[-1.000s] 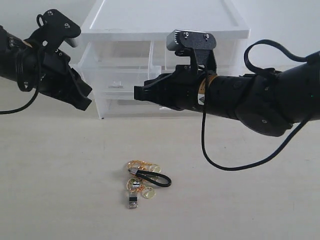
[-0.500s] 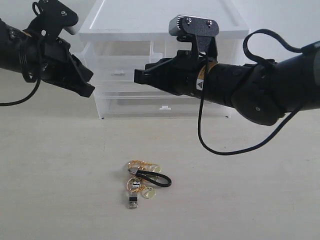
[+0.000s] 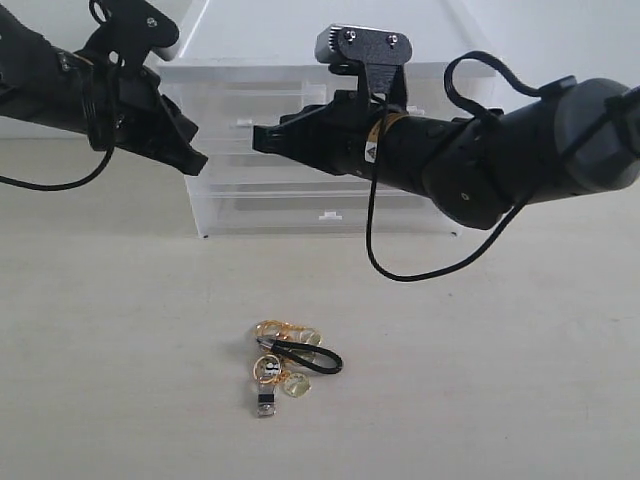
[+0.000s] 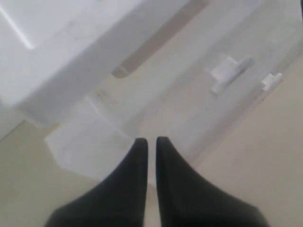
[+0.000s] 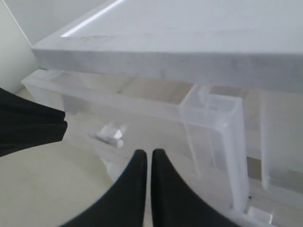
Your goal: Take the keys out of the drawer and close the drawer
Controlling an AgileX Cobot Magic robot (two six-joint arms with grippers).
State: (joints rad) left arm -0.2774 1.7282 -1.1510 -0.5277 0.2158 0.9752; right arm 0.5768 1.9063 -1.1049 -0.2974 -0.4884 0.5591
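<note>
The keys (image 3: 288, 362), gold rings and tags with a black loop strap and a small silver fob, lie on the table well in front of the cabinet. The left half-width drawer (image 3: 215, 108) stands out a little from the cabinet front, and its white tab handle (image 5: 108, 135) shows in the right wrist view. My right gripper (image 3: 258, 135) (image 5: 149, 152) is shut and empty, its tip just in front of that drawer's face. At the cabinet's left front corner hangs my left gripper (image 3: 197, 160) (image 4: 151, 140), shut and empty as well.
The white translucent cabinet (image 3: 330, 70) stands at the back of the beige table (image 3: 480, 380), with two full-width drawers (image 3: 330, 205) below. The right arm (image 3: 480, 160) stretches across the cabinet front. The left gripper's black fingers (image 5: 28, 127) show in the right wrist view.
Both arms have risen. The left gripper has moved right toward the cabinet corner, and the right gripper has moved up and left along the drawer front. The keys have not moved.
</note>
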